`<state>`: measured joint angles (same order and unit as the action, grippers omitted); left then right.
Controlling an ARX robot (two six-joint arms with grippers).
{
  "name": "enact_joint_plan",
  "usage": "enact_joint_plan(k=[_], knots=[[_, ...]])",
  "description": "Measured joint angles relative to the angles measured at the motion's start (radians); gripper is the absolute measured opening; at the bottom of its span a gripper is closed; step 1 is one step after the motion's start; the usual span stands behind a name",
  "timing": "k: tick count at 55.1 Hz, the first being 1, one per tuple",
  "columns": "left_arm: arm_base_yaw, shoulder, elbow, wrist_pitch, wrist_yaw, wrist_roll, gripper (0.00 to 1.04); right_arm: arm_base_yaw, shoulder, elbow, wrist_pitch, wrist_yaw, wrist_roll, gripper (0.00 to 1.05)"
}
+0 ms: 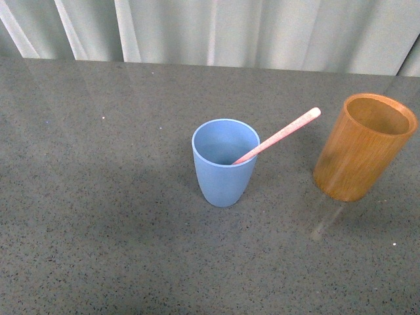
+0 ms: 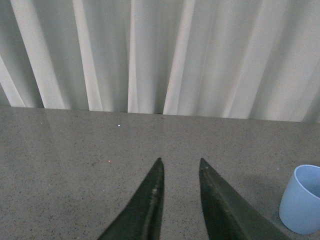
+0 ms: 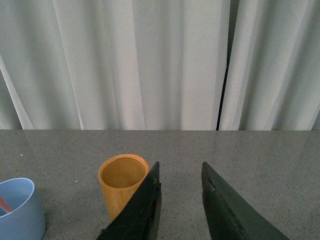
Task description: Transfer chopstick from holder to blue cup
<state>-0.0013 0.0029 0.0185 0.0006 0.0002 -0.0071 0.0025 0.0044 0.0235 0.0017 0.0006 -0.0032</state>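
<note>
Chopstick (image 1: 279,137) leans in blue cup (image 1: 223,163), tip hidden; both claws parted, empty.

You've got a dark grey speckled countertop (image 1: 98,216) spreading under and ahead of both pincers, with a faint sheen. Beyond the pincer tips, at its far edge, pale pleated curtains (image 3: 150,65) hang straight down.

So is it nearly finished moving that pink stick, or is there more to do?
It looks done. The chopstick stands in the blue cup, leaning on its rim toward the holder, which looks empty. Nothing is in hand: the left gripper and right gripper are both open, holding nothing and clear of the cups. Nothing visible is left to move.
</note>
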Motion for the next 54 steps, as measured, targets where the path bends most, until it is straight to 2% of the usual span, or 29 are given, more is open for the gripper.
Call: enact_joint_plan(k=[22, 23, 26, 54], knots=[[0.000, 0.000, 0.000, 0.000, 0.000, 0.000, 0.99, 0.000, 0.000, 0.000, 0.000, 0.000, 0.000, 0.94], [0.000, 0.000, 0.000, 0.000, 0.000, 0.002, 1.00, 0.000, 0.000, 0.000, 0.000, 0.000, 0.001, 0.97], [0.000, 0.000, 0.000, 0.000, 0.000, 0.002, 0.97, 0.000, 0.000, 0.000, 0.000, 0.000, 0.000, 0.94], [0.000, 0.000, 0.000, 0.000, 0.000, 0.002, 0.98, 0.000, 0.000, 0.000, 0.000, 0.000, 0.000, 0.95]])
